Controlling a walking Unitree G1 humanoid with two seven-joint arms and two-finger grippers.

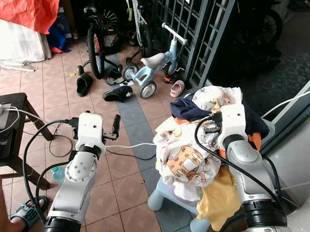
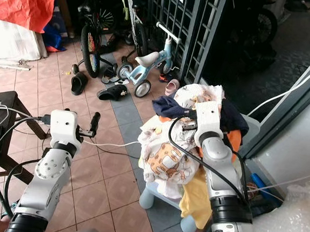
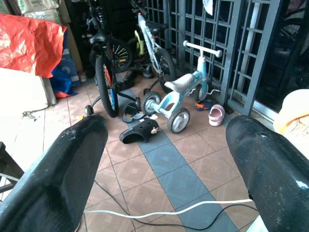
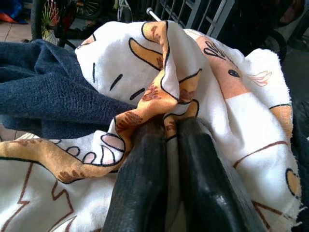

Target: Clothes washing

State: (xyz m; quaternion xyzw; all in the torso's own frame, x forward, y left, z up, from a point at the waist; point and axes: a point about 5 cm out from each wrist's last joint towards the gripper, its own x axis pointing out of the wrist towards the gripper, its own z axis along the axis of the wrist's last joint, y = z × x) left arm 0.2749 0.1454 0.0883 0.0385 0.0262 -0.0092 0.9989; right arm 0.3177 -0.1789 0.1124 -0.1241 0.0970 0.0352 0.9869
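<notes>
Where the right gripper [image 4: 166, 130] meets the laundry pile [image 1: 195, 151], its two black fingers [image 4: 140, 183] are pressed together on a fold of the white cartoon-print cloth [image 4: 159, 92]. A dark blue garment [image 4: 53, 92] lies just beside the pinched fold. The pile rests on a pale blue stool [image 1: 162, 197] below the gripper. The left gripper [image 3: 164, 159] is held over the tiled floor [image 3: 169, 169], fingers spread wide and empty, with a white cable [image 3: 174, 211] beneath it.

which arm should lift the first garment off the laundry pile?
Right. The right gripper is already on the laundry pile, fingers pinching the white printed cloth. The left gripper hangs open over the floor, off to the pile's side.
</notes>
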